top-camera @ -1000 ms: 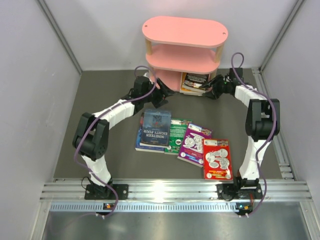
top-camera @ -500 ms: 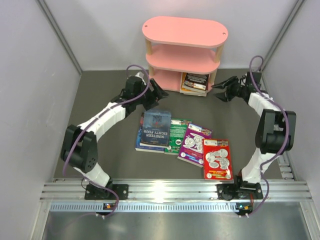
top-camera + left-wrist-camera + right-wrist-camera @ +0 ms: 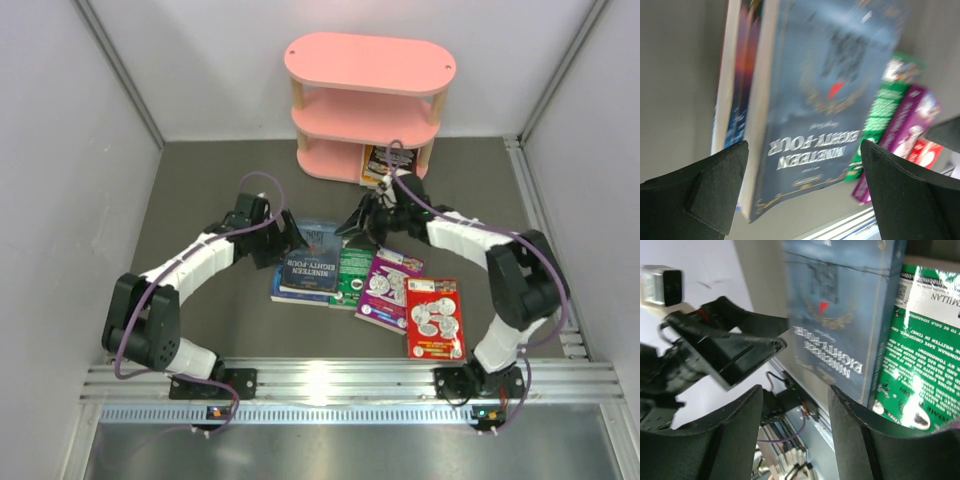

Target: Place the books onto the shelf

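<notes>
A dark blue book titled Nineteen Eighty-Four lies on top of another book on the table. To its right lie a green book, a purple book and a red book. More books lie on the bottom tier of the pink shelf. My left gripper is open at the blue book's left far corner, with nothing between its fingers. My right gripper hangs open over the far edges of the blue book and the green book.
Grey walls close in the dark mat on three sides. A metal rail runs along the near edge. The two grippers face each other across the blue book, and the left gripper shows in the right wrist view.
My left gripper pulled back from the shelf to the blue book and opened wider. My right arm swung from right of the shelf to above the books' far edges.
</notes>
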You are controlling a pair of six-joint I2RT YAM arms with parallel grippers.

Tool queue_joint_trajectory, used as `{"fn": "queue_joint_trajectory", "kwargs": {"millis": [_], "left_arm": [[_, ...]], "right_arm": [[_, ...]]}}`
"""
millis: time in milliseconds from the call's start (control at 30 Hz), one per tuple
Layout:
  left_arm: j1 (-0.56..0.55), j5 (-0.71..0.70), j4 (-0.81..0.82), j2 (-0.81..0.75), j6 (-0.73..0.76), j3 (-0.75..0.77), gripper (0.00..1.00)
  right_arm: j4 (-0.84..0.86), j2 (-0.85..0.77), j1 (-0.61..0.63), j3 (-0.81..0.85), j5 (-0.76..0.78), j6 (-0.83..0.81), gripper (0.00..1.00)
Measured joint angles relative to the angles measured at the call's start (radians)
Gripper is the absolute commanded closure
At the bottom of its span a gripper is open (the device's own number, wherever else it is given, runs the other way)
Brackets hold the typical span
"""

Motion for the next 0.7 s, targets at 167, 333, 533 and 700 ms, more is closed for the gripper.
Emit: {"fn": "queue_joint_trajectory", "kwargs": {"millis": [167,333,533,700], "left_arm": [[-0.001,0.041,-0.001,0.002,0.019,-0.089,0.01],[-0.001,0.077,0.031,0.009,0.035,-0.103,0.01],[0.001,0.129,0.091,0.042,0.044,-0.102,0.02],[0.016,0.181,0.129,0.067,0.043,-0.1,0.02]], "right_arm": [[-0.034,0.139,0.06,0.002,0.066,-0.035,0.45],[-0.119,0.207,0.072,0.049,0.135,-0.084,0.43],[-0.061,0.241,0.113,0.074,0.136,-0.076,0.41],[0.043,0.269,0.119,0.059,0.101,-0.006,0.45]]}}
